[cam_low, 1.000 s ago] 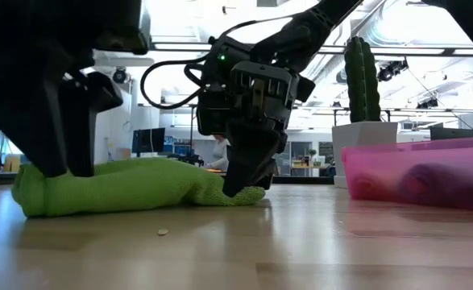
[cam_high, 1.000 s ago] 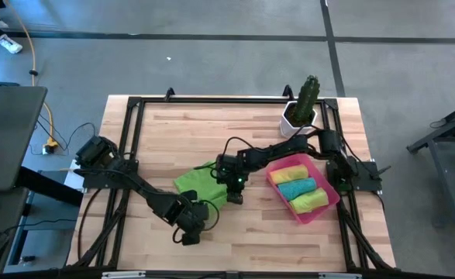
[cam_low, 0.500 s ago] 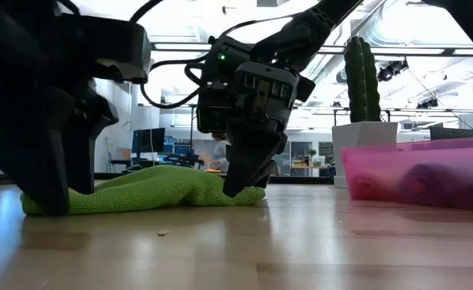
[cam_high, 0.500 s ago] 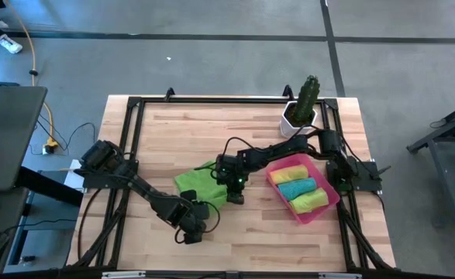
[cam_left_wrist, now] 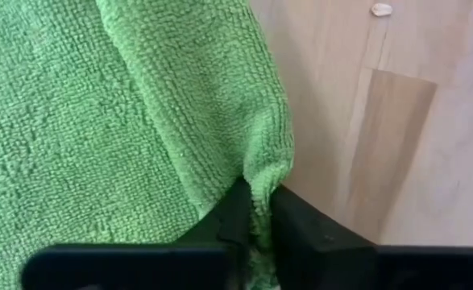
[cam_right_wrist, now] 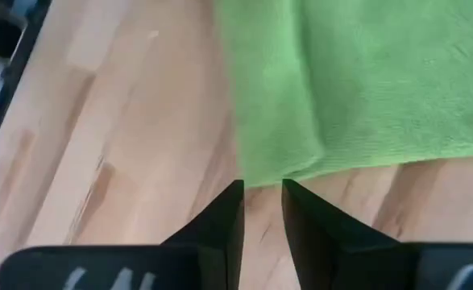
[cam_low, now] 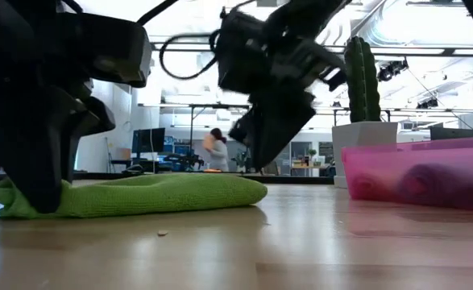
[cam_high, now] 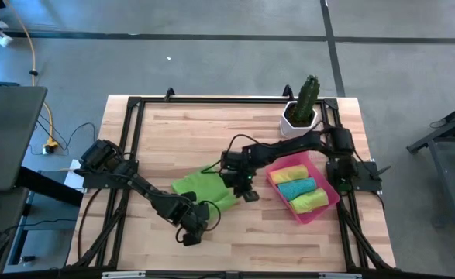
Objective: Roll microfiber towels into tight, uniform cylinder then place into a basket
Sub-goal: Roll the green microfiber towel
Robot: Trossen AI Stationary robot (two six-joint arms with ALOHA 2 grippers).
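Observation:
A lime green microfiber towel [cam_high: 204, 187] lies flattened on the wooden table, left of the basket; it also shows in the low view [cam_low: 139, 196]. My left gripper [cam_left_wrist: 258, 221] is down at the towel's near-left end [cam_low: 35, 193] and is shut on it. My right gripper [cam_right_wrist: 262, 201] hangs above the table just off the towel's right end [cam_low: 252, 153], with its fingers slightly apart and nothing between them. The pink basket [cam_high: 329, 203] at the right holds a yellow, a teal and a lime rolled towel. My left gripper pinches the towel's edge [cam_left_wrist: 262, 184] between its two fingers, where a fold of the cloth runs down to a corner. The fingers come from above, pointing steeply down. The towel lies slack on the table, with only this end in the hold.
A white pot with a green cactus [cam_high: 301, 108] stands at the far right, behind the basket [cam_low: 417, 173]. A black frame runs round the table's edges. Bare wood lies toward the far side and the near right.
My right gripper has let go of the towel's right end, risen clear of it and rolled about its axis. My left gripper has sunk onto the towel's left end and taken hold. The bunched towel has settled lower and flatter on the table.

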